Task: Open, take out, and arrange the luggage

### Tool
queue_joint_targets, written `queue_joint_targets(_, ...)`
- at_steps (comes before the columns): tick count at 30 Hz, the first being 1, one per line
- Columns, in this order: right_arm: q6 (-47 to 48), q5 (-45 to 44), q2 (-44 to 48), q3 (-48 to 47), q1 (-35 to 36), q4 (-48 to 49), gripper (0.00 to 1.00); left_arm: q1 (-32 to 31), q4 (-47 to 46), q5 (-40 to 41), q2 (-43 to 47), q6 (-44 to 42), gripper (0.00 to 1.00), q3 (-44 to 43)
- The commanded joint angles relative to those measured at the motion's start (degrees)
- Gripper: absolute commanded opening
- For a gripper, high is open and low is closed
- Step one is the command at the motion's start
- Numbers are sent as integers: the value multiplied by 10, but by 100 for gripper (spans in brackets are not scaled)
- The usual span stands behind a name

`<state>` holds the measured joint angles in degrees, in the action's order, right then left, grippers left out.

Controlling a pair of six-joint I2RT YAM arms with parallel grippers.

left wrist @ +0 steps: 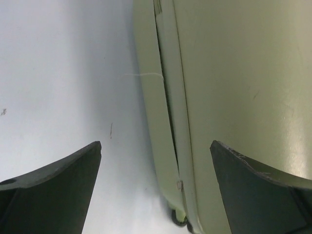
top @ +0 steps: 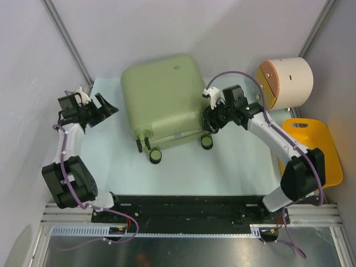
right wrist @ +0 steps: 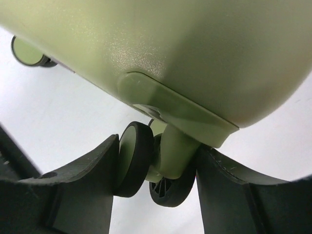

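The pale sage-green suitcase (top: pixel 164 100) lies flat and closed in the middle of the table, its wheels (top: pixel 155 155) toward the near edge. My left gripper (top: pixel 105 110) is open and empty, left of the suitcase and apart from it. In the left wrist view, that gripper (left wrist: pixel 156 161) frames the suitcase's side (left wrist: pixel 234 73) and its shell seam. My right gripper (top: pixel 209 123) is at the suitcase's near right corner. In the right wrist view, that gripper (right wrist: pixel 158 145) is shut on a black-and-green caster wheel (right wrist: pixel 134 156) under the shell (right wrist: pixel 195 48).
A cream cylindrical drum (top: pixel 289 80) lies at the back right. A yellow plastic basket (top: pixel 314 150) sits right of my right arm. Grey walls and metal posts close in the back and sides. Another wheel (top: pixel 207 142) sits just near of my right gripper.
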<state>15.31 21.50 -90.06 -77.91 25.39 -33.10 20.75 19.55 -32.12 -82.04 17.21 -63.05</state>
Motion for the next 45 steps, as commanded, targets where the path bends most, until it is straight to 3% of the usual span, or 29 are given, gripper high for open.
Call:
queue_joint_targets(1,1,130,79,58,68,-176,18,-1,-48,-44,-13,26,98,-10)
queue_joint_targets(2,-9,142,89,60,75,-179,39,-1,-50,-62,-18,28,99,-15)
queue_joint_targets(3,-18,150,100,60,80,-175,68,-3,-57,-70,-26,32,98,-25)
queue_joint_targets(4,-26,150,115,60,79,-150,79,-5,-58,-75,-31,37,97,-30)
queue_joint_targets(6,-29,136,161,58,64,-115,94,-20,-64,-75,-46,37,96,-43)
queue_joint_targets(9,-24,104,204,47,7,-58,99,-56,-73,-73,-73,28,93,-67)
queue_joint_targets(16,64,43,213,39,-149,-76,97,-163,-77,-137,-211,12,83,-194)
queue_joint_targets(22,204,83,185,70,-271,-107,83,-274,-76,-160,-354,-14,74,-339)
queue_joint_targets(27,300,137,155,87,-279,-99,70,-299,-75,-198,-403,-7,69,-412)
queue_joint_targets(28,307,148,150,94,-279,-94,69,-295,-75,-200,-385,-12,70,-408)
queue_joint_targets(32,346,183,122,111,-256,-81,56,-252,-72,-183,-308,-29,89,-388)
queue_joint_targets(34,359,197,109,122,-225,-79,54,-211,-70,-154,-250,-24,93,-379)
queue_joint_targets(35,369,201,105,136,-203,-70,53,-195,-66,-140,-225,-20,100,-357)
queue_joint_targets(37,366,203,96,149,-182,-54,53,-155,-62,-126,-174,-23,100,-291)
queue_joint_targets(41,325,207,89,171,-122,16,53,-112,-33,-90,11,-73,100,-148)
queue_joint_targets(45,265,207,74,177,-33,94,53,-63,10,-123,117,-56,100,-42)
